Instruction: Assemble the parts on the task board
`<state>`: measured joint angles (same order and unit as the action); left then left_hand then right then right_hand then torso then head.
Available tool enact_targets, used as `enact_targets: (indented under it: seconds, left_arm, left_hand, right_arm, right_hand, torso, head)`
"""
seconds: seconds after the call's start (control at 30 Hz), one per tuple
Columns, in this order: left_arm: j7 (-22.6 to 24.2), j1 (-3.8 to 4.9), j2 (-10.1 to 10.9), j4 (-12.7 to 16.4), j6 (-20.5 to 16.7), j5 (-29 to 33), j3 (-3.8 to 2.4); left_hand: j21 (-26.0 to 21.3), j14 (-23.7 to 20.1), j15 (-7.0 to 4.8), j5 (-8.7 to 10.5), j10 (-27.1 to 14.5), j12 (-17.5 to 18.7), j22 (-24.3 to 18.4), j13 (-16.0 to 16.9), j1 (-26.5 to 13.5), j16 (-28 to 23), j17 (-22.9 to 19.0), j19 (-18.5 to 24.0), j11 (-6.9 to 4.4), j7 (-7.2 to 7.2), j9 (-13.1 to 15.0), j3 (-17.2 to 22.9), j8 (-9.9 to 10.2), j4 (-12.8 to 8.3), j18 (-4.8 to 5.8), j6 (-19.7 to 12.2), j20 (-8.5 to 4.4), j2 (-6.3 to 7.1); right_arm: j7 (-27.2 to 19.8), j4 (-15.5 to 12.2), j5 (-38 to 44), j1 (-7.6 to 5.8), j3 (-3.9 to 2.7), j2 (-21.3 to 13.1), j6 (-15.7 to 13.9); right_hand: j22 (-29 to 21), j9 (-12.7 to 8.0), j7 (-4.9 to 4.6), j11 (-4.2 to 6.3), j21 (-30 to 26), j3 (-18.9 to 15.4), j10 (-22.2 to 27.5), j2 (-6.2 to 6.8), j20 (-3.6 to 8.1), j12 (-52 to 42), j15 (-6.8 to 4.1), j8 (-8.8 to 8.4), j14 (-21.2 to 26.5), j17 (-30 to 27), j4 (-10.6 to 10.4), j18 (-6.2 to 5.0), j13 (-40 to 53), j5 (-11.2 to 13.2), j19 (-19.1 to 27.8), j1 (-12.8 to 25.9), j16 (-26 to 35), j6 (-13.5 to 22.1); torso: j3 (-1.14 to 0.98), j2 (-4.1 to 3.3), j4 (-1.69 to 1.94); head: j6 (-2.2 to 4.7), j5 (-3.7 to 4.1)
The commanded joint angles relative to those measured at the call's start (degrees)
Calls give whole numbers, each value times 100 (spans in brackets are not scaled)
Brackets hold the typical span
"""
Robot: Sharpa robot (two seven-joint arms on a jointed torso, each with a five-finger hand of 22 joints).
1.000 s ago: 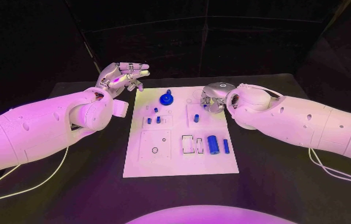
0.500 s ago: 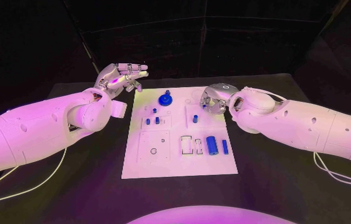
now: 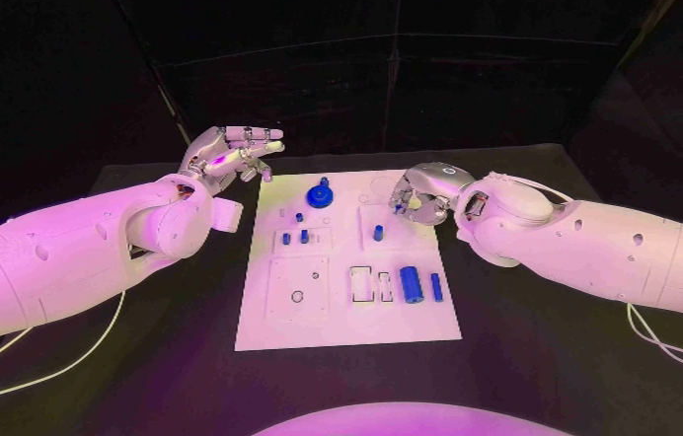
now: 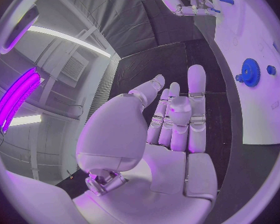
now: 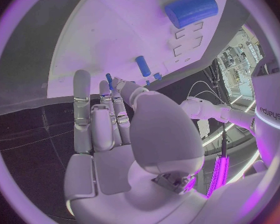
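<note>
The black surface [image 3: 541, 357] carried the white task board [image 3: 348, 313] in its middle, flat, with both arms reaching in from either side. Nearest on the board lay the big blue cylinder [image 3: 412, 283] on its side, and just beside it a thinner blue pin [image 3: 437, 287], both nearer than the right hand and slightly toward the board's centre from it. Further in, a short blue peg [image 3: 379, 231] stood just beside the right hand's fingers, apart from them. Two small blue pegs [image 3: 295, 238] sat in the board's left half, with another small blue piece [image 3: 299, 216] just beyond them, all nearer than the left hand and toward the board's middle.

The right hand [image 3: 422, 196] hovered over the board's far right edge, fingers loosely curled, a small blue peg held in their tips; the right wrist view showed its fingers [image 5: 82, 104] extended side by side with the palm bare.

Beyond the pegs, the blue gear [image 3: 321, 195] lay on the far part of the board, between the two hands and touching neither.

The left hand [image 3: 231, 152] was raised off the board's far left corner, fingers bent with gaps between them, gripping nothing; the left wrist view showed its palm clear and the gear [image 4: 249, 72] well apart from its fingertips.
</note>
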<state>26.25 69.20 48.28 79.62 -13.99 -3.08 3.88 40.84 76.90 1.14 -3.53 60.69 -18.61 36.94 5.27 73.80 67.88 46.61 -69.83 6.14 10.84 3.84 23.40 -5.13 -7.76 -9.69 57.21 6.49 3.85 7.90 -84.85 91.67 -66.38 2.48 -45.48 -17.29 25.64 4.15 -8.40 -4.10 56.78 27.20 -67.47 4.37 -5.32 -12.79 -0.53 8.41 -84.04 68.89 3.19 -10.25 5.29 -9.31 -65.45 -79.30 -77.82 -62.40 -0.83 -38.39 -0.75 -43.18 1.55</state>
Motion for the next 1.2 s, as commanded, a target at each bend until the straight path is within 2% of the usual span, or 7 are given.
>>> enact_targets:
  seconds: [0.03, 0.23, 0.57, 0.8, 0.93, 1.1, 1.2]
  left_arm:
    - [4, 9, 0, -4, 70, 9, -2]
    - [6, 9, 7, -14, 67, 9, -2]
    - [12, 9, 7, -8, 66, 9, -2]
    - [11, 24, -17, 3, 72, 9, -3]
    - [1, 33, -28, 2, 77, 9, -3]
    - [-4, 45, -42, 10, 80, 9, -3]
    - [-5, 51, -53, 15, 80, 9, -3]
  left_hand:
    - [5, 44, -11, 21, -37, -22, 7, 6, 45, 24, 2, -12, 8, -4, 3, -7, -24, -19, -75, -28, 12, -3]
    - [5, 44, -11, 21, -37, -22, 7, 6, 45, 24, 2, -12, 8, -4, 3, -7, -24, -19, -75, -28, 12, -3]
    - [5, 44, -11, 21, -37, -22, 7, 6, 45, 24, 2, -12, 8, -4, 3, -7, -24, -19, -75, -28, 12, -3]
    - [5, 44, -11, 21, -37, -22, 7, 6, 45, 24, 2, -12, 8, -4, 3, -7, -24, -19, -75, -28, 12, -3]
    - [9, 49, -9, 21, -46, -33, 10, 8, 40, 32, 1, -18, 10, -1, 4, -11, -31, -14, -75, -34, 14, -8]
    - [9, 49, -9, 21, -46, -33, 10, 8, 40, 32, 1, -18, 10, -1, 4, -11, -31, -14, -75, -34, 14, -8]
    - [9, 49, -9, 21, -46, -33, 10, 8, 40, 32, 1, -18, 10, -1, 4, -11, -31, -14, -75, -34, 14, -8]
  right_arm:
    - [-152, -173, -244, -16, -14, -75, -318]
    - [-199, -648, -432, -20, -48, -220, -507]
    - [-288, -1268, -731, -30, -148, -204, -669]
    - [-332, -1108, -845, -28, -151, 170, -463]
    - [-397, -887, -859, -5, -143, 478, -342]
    - [-482, -652, -727, 175, -135, 780, -255]
    - [-518, -511, -613, 280, -133, 941, -212]
  right_hand:
    - [8, 5, 14, 18, 31, 35, -37, 12, 38, -19, -36, -1, -237, 5, 8, -26, -1, 9, -9, 58, -37, -40]
    - [16, 2, 13, 18, 39, 37, -36, 22, 39, -13, -36, -6, -245, 49, 11, -25, -6, -1, -13, 64, -64, -37]
    - [32, 0, 13, 17, 51, 46, -36, 20, 39, -7, -36, -12, -251, 78, 14, -23, -11, -17, -20, 66, -82, -33]
    - [27, -2, 12, 17, 52, 56, -36, 17, 40, -2, -37, -17, -250, 72, 20, -24, -15, -30, -17, 63, -80, -31]
    - [2, -3, 11, 16, 41, 62, -37, 12, 40, 1, -37, -19, -247, 56, 21, -28, -17, -37, -7, 63, -72, -30]
    - [-9, -5, 7, 13, 38, 69, -35, 7, 40, 6, -35, -24, -249, 67, 22, -30, -22, -47, -2, 66, -80, -26]
    - [-7, -6, 6, 12, 39, 72, -33, 5, 40, 8, -35, -26, -249, 70, 23, -29, -23, -51, -2, 66, -82, -24]
  torso:
    - [-2, 0, -4]
    - [1, 4, -5]
    - [12, 0, 13]
    - [16, -13, 12]
    - [6, -6, 8]
    - [20, 1, 13]
    - [11, -4, 5]
  head:
    - [4, -12]
    - [-16, -84]
    - [-72, -315]
    - [-149, -561]
    - [-216, -830]
    - [-299, -1039]
    - [-328, -1117]
